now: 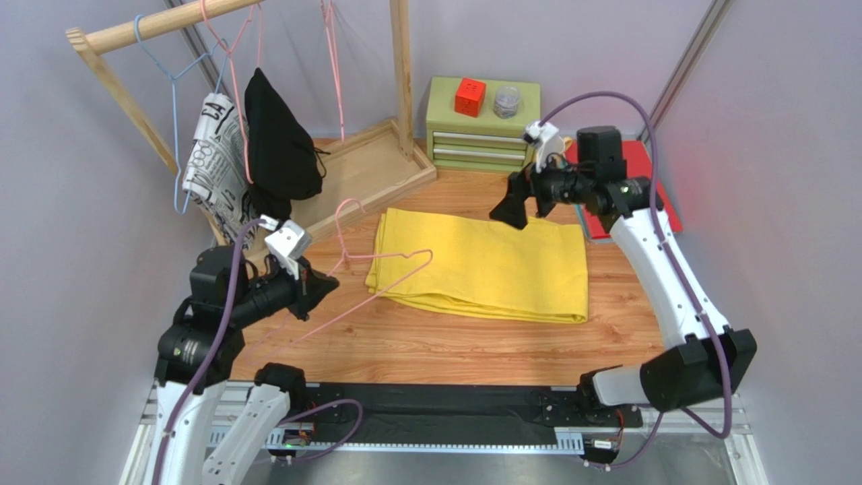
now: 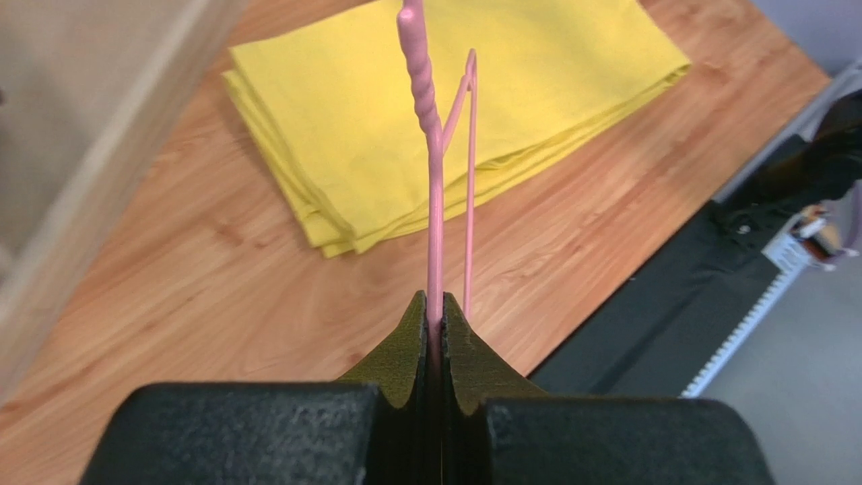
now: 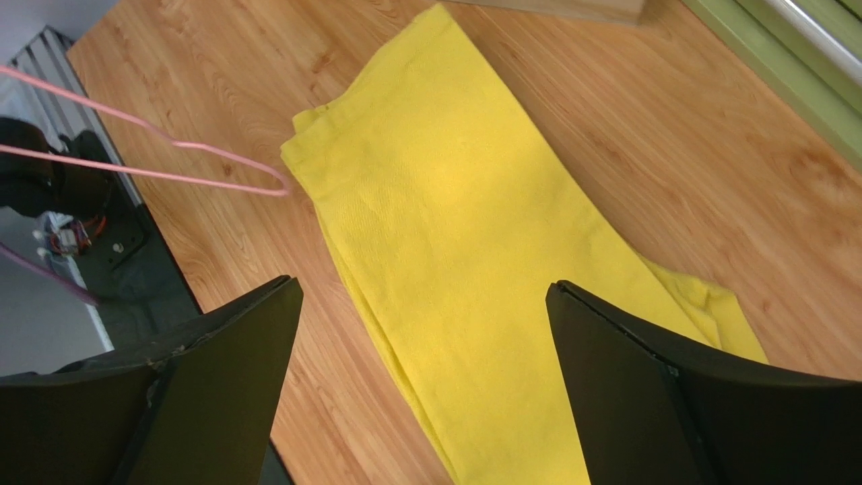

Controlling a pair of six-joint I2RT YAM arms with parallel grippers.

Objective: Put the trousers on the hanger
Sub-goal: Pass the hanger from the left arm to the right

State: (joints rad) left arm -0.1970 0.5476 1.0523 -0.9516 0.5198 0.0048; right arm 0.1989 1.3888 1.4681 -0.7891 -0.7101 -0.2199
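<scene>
The yellow trousers (image 1: 486, 265) lay folded flat in the middle of the wooden table (image 1: 435, 349). The left claw (image 1: 322, 288) was pinched tight on one wire arm of the pink hanger (image 1: 400, 256), just below its twisted neck, and held it beside the left end of the trousers. From above, the hanger's far corner showed over that end of the cloth; whether it touched I could not tell. The right claw (image 1: 511, 207) hung above the far right part of the trousers with its fingers spread wide, holding nothing.
</scene>
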